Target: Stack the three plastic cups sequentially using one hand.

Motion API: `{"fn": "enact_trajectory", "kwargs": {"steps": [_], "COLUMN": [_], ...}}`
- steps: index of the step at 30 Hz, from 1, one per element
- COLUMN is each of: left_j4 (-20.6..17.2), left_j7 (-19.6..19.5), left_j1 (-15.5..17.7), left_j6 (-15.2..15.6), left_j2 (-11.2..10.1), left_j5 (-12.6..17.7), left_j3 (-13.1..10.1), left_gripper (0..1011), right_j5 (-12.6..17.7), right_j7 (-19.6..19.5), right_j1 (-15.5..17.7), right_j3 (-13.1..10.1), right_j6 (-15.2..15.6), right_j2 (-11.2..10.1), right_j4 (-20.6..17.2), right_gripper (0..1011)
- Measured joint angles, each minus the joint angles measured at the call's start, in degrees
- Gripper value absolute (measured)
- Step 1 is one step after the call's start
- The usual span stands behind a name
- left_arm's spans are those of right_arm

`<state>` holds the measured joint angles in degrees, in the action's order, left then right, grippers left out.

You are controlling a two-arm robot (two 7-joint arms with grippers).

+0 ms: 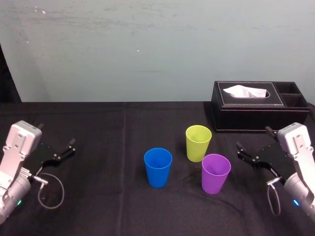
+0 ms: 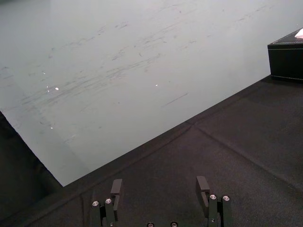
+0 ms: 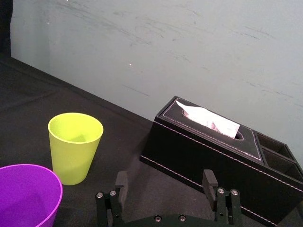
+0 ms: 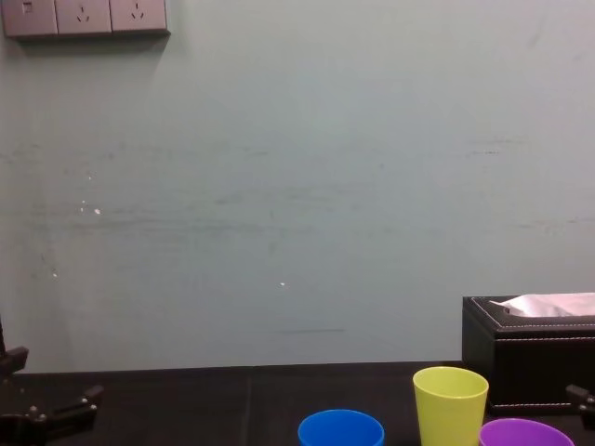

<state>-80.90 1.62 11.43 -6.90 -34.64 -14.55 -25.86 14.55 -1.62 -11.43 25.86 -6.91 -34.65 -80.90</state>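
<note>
The three cups stand upright and apart on the black-covered table (image 1: pixel 98 132), open ends up, none inside another. The blue cup (image 1: pixel 158 167) is the leftmost, near the middle of the table. The yellow-green cup (image 1: pixel 198 142) stands to its right and farther back. The purple cup (image 1: pixel 215 173) is the rightmost and nearest, just right of the yellow-green one and in front of it. From the chest camera the same row shows from the side: blue cup (image 4: pixel 340 428), yellow-green cup (image 4: pixel 450 405) and purple cup (image 4: pixel 526 433).

The right gripper (image 1: pixel 253 137) hovers low over the table to the right of the purple cup, close to it but not touching. Its two slim black fingers (image 3: pixel 121 182) are spread apart and hold nothing; they point toward the yellow-green cup (image 3: pixel 75 147) and the tissue box (image 3: pixel 222 161).

The left gripper (image 1: pixel 64 150) sits well to the left of the cups at the table's left side. Its fingers (image 2: pixel 116 187) are likewise spread with nothing between them.

The black leather tissue box (image 1: pixel 256 105) lies at the far right of the table, behind the cups, with a white tissue (image 1: pixel 244 91) poking from its slot. A pale grey-green wall (image 1: pixel 147 49) rises behind the table, with sockets (image 4: pixel 84 17) high on the left.
</note>
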Motion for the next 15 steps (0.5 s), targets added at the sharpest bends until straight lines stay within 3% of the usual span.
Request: {"fn": "enact_trajectory", "kwargs": {"steps": [15], "left_j4": [0.0], "left_j7": [0.0], "left_j1": [0.0], "left_j6": [0.0], "left_j2": [0.0], "left_j5": [0.0], "left_j3": [0.0], "left_gripper": [1000], "right_j5": [0.0], "right_j7": [0.0], "right_j1": [0.0], "right_j3": [0.0], "right_j6": [0.0], "right_j2": [0.0], "right_j4": [0.0], "right_gripper": [1003]}}
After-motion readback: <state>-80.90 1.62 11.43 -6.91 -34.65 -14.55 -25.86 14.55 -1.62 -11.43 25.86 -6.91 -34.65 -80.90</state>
